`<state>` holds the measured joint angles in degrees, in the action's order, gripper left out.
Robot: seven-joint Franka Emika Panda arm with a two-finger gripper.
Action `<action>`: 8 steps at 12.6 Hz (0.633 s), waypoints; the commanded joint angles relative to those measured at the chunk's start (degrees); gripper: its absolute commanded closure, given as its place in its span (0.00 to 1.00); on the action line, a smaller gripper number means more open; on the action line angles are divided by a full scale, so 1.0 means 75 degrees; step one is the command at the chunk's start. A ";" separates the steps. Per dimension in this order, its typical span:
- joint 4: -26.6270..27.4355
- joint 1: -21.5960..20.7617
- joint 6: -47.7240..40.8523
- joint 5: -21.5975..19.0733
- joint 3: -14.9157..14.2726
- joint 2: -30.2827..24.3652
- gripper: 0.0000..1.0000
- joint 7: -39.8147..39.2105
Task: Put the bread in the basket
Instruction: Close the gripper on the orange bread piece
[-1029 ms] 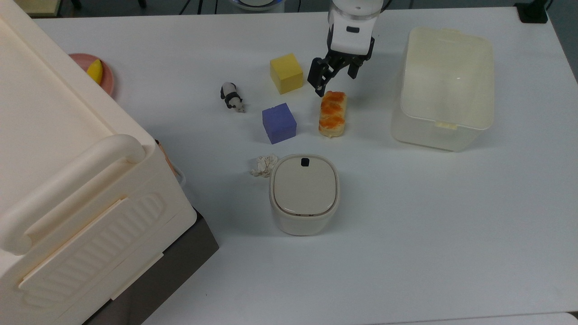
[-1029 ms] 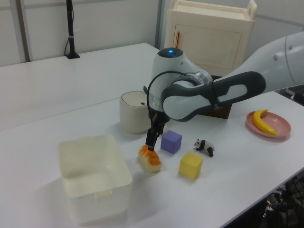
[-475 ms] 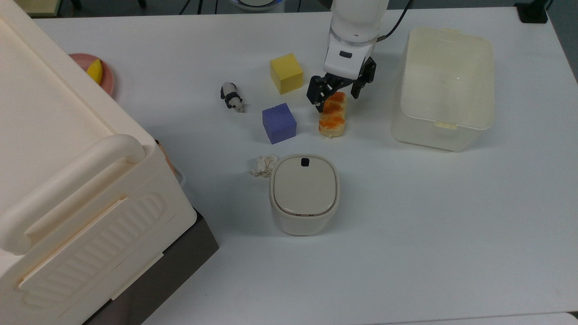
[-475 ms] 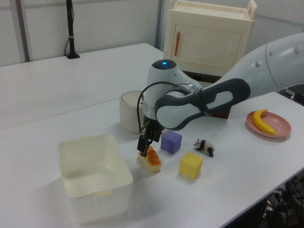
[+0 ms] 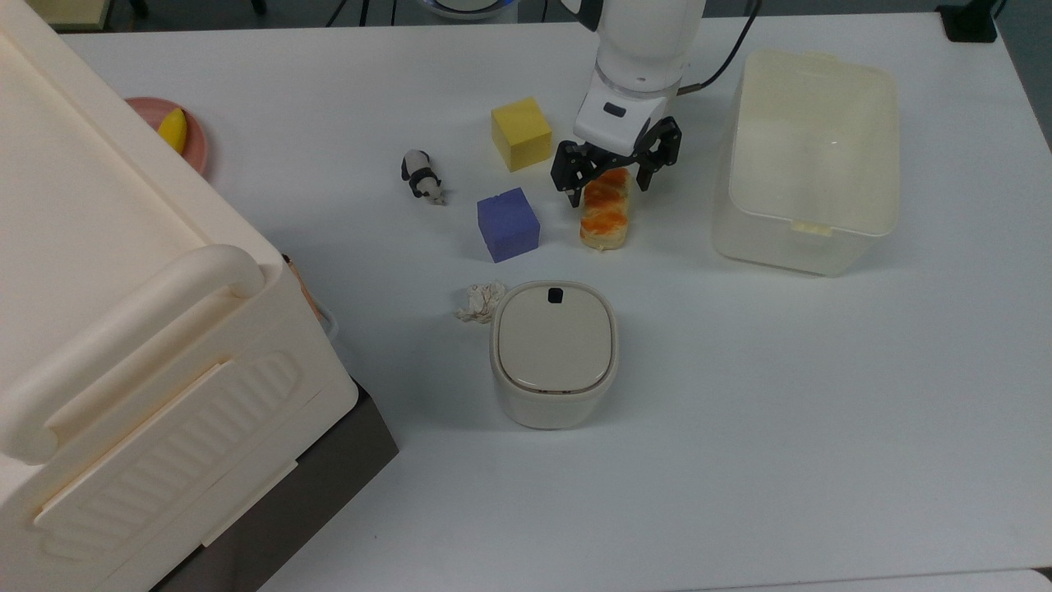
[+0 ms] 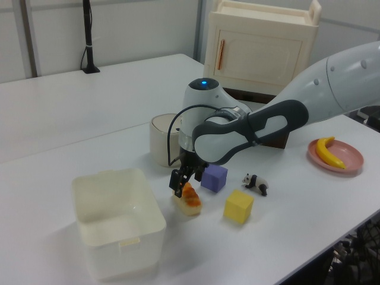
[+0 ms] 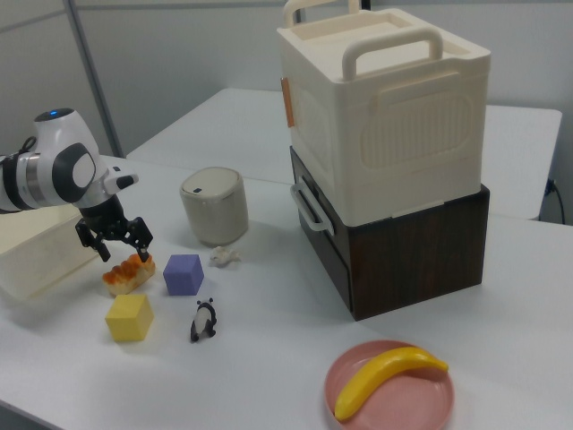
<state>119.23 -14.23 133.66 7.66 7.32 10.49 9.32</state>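
Since a second ago the gripper has been coming down over the far end of the bread, and its jaws are now standing wide open astride that end, gripping nothing. Lying flat on the desk, the bread is sitting between the purple cube and the basket, toward the desk's far edge. To grip well, the fingers should probably be sinking lower along the pale sides before closing, staying centred across the loaf's width. The basket is holding nothing as yet. Nearer the middle, the lidded bin is standing closed, its contents hidden.
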 commanded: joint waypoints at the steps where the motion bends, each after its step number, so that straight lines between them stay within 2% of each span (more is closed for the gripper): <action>1: -0.0019 0.0069 0.0085 0.0021 -0.0015 0.0136 0.00 0.1121; 8: -0.0031 0.0069 0.0097 0.0009 0.0008 0.0276 0.00 0.1440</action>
<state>119.23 -13.60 133.66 7.66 7.31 12.51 18.94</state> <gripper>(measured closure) 0.000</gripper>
